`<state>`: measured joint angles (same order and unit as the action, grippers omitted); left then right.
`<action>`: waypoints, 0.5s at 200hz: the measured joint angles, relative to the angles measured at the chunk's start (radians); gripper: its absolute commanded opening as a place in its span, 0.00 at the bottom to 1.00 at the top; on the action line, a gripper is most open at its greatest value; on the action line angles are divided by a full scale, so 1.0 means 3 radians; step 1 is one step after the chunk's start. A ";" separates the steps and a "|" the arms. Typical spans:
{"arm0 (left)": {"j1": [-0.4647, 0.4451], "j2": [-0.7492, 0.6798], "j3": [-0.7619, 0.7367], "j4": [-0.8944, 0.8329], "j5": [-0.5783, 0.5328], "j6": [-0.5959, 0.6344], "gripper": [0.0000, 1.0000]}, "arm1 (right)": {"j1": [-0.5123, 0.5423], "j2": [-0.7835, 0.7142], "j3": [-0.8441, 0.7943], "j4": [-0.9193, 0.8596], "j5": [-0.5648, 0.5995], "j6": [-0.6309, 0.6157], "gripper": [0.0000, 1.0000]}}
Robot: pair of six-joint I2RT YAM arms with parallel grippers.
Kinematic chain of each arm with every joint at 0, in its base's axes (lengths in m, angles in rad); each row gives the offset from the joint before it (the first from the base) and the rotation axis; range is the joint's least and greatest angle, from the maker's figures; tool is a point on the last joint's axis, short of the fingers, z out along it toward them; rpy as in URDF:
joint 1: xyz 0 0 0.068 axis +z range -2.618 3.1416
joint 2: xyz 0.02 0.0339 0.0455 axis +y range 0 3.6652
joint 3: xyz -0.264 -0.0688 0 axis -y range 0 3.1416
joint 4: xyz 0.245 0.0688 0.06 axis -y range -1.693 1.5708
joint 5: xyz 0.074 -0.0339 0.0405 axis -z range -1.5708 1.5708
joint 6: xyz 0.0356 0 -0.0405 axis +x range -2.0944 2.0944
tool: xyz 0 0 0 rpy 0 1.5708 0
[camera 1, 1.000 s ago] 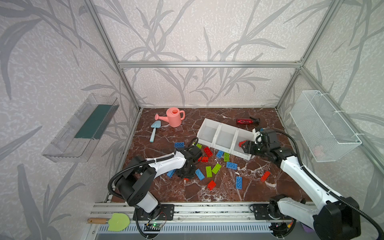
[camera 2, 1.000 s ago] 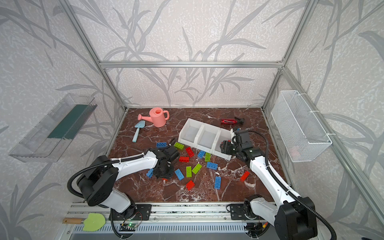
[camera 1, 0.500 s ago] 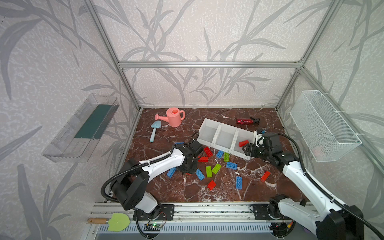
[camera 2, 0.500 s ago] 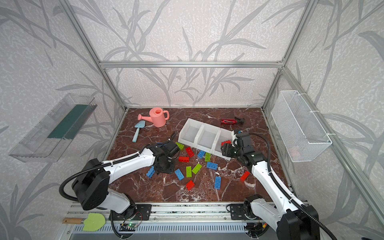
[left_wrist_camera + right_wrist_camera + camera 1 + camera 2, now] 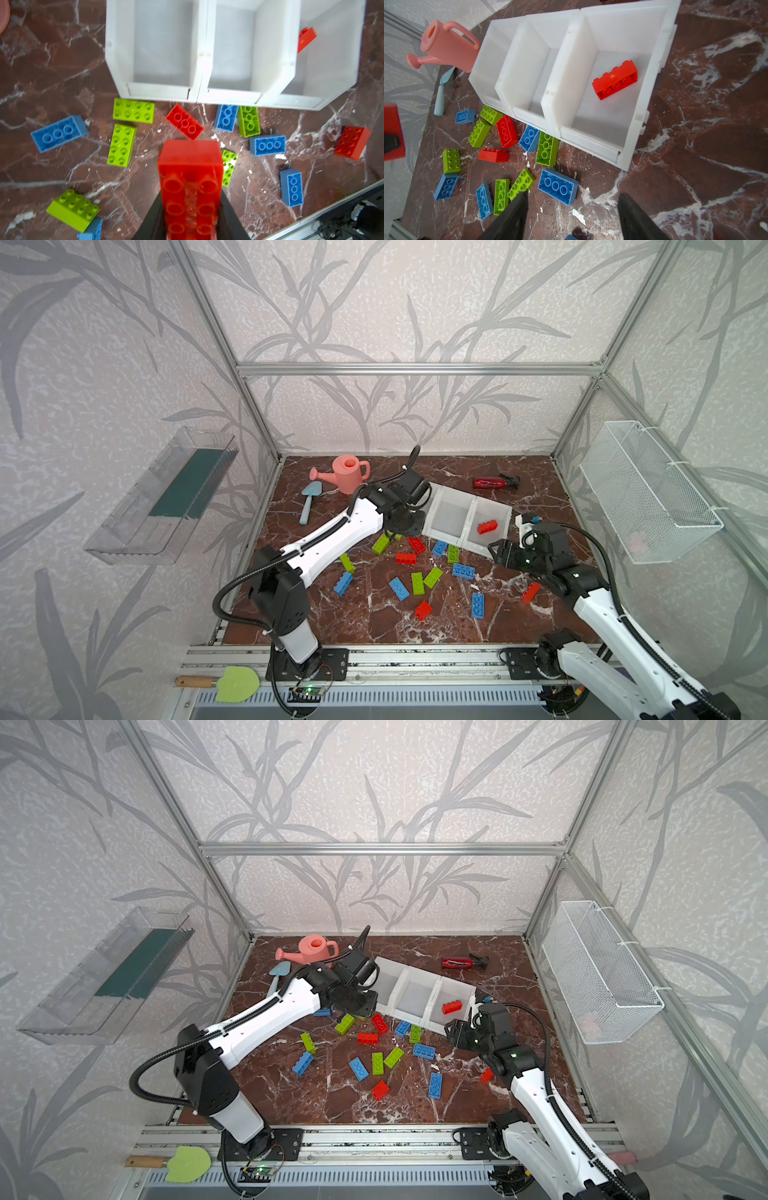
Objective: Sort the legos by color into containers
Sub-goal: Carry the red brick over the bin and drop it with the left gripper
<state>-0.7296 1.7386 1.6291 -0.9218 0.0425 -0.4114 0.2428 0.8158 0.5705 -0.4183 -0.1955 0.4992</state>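
Marbled red-brown tabletop (image 5: 374, 626) is strewn with loose legos (image 5: 417, 583) in red, blue and lime green, scattered just in front of the row of three white containers (image 5: 589, 143). One red brick (image 5: 615, 80) is seen lying in the end bin nearest the right arm, and nothing is seen in the other two. A second red brick (image 5: 189, 164) is pinched lengthwise in the left gripper (image 5: 190, 195), lifted over the pile near the opposite end of the row. The right gripper (image 5: 573, 194) is held spread and empty in front of the red bin. The held brick is best carried across to that same bin, kept clear of the dividers and the right arm, and released only once inside the walls
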 measured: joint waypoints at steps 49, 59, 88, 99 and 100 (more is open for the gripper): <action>-0.0057 0.0838 0.1141 0.0027 0.0221 0.0094 0.29 | -0.0004 -0.0385 -0.0217 -0.0083 -0.0058 0.0108 0.70; -0.0084 0.0998 0.1363 0.0033 0.0271 0.0107 0.29 | -0.0004 -0.0429 -0.0230 -0.0107 -0.0079 0.0111 0.70; -0.0183 0.1431 0.1961 0.0029 0.0418 0.0121 0.29 | -0.0015 -0.0459 -0.0230 -0.0181 -0.0114 0.0111 0.70; -0.0219 0.1587 0.2153 0.0037 0.0487 0.0121 0.29 | -0.0015 -0.0458 -0.0230 -0.0234 -0.0113 0.0112 0.70; -0.0225 0.1606 0.2178 0.0036 0.0496 0.0120 0.29 | -0.0015 -0.0458 -0.0230 -0.0239 -0.0113 0.0113 0.70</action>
<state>-0.7971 2.2204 2.2826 -0.9112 0.1913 -0.3756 0.2382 0.6785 0.5014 -0.4900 -0.2295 0.5331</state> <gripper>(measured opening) 0.327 0.702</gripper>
